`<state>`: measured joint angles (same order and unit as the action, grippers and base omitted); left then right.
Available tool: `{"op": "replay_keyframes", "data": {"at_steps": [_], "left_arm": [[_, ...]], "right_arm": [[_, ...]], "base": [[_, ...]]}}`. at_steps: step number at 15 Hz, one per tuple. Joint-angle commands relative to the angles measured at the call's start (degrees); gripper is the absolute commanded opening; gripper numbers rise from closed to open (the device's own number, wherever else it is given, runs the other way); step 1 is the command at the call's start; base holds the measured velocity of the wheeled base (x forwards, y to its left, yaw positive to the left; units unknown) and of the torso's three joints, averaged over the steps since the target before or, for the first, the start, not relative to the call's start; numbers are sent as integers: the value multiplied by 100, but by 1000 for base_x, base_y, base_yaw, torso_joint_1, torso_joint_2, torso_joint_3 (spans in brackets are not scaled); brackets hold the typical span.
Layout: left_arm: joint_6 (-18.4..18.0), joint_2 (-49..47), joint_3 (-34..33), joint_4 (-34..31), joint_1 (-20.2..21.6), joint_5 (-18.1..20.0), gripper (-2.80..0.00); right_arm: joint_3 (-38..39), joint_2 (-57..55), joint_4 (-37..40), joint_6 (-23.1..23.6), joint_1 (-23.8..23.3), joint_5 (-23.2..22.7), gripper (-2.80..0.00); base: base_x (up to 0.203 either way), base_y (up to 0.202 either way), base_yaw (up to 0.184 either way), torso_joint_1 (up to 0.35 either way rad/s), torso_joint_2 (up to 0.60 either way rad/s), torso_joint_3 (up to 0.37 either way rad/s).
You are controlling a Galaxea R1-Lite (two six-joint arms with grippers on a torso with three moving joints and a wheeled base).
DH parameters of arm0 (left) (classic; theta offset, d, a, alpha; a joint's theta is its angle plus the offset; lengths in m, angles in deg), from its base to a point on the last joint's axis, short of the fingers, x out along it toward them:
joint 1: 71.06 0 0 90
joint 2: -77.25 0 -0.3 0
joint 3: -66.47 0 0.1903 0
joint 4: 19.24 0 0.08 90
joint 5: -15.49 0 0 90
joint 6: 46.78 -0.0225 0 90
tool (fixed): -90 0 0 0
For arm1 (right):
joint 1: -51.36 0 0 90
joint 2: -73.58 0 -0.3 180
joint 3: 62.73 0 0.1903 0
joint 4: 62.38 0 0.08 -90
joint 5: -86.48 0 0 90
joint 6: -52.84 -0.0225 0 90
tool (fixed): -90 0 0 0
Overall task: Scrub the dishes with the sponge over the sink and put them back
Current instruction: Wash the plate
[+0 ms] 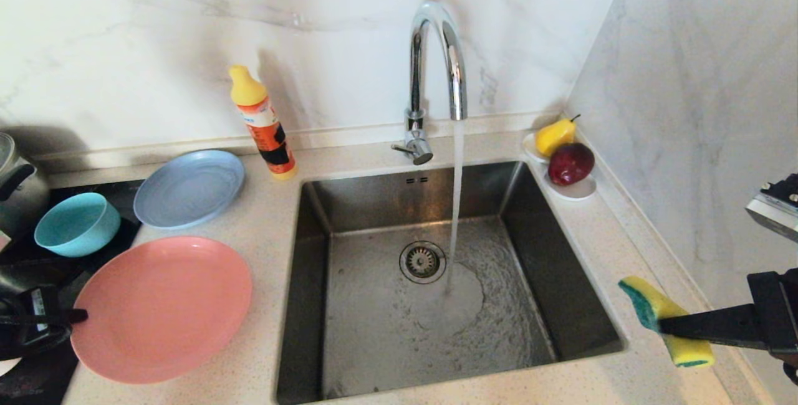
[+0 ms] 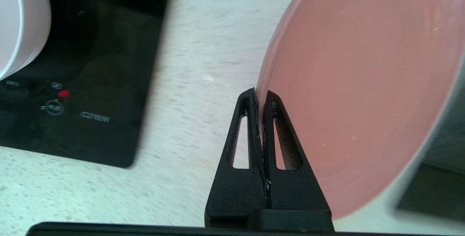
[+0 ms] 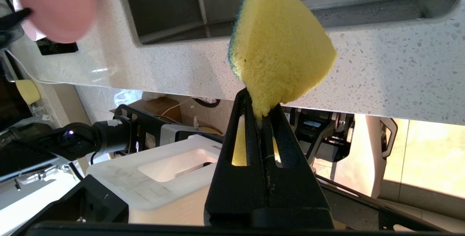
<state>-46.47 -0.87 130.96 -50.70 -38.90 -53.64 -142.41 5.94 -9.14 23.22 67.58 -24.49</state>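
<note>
Early stage: no dish is over the sink (image 1: 561, 255) yet. The left hand (image 1: 78, 316) is clenched on the rim of the salmon-pink plate (image 1: 162, 308), at the worktop's left. The right hand (image 1: 667, 325) grips the sponge (image 1: 654, 311) beside the sink's right edge. Grey-blue plate (image 1: 189, 188) and teal bowl (image 1: 78, 224) wait untouched, both empty. Tap water runs into the sink, which holds no dishes. Pale pink plate not visible.

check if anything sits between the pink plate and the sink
Nothing visible does. The left hand is shut on the rim of the pink plate, and only bare counter lies between it and the sink. The bottle stands farther back.
</note>
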Motion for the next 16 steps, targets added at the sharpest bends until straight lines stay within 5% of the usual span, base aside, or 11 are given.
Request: {"op": "replay_keyframes", "data": {"at_steps": [1, 4, 7, 11, 16], "left_arm": [[13, 713, 474, -849, -5, 288, -280], [15, 1111, 853, -1659, -436, 764, -280], [144, 1148, 878, -1728, -1400, 715, -280], [756, 489, 1016, -1377, -2946, 58, -280], [1794, -1073, 1241, 424, -4666, -1061, -280]], "right_arm": [[-3, 51, 29, -17, 3, -13, -280], [-3, 162, 36, -17, 3, -13, -280], [14, 278, 19, -9, 3, -13, -280], [35, 434, 0, -26, 3, -13, -280], [-3, 558, -8, -26, 3, -13, -280]], "base": [[0, 0, 0, 0, 0, 0], [0, 0, 0, 0, 0, 0], [0, 0, 0, 0, 0, 0], [0, 0, 0, 0, 0, 0], [0, 0, 0, 0, 0, 0]]}}
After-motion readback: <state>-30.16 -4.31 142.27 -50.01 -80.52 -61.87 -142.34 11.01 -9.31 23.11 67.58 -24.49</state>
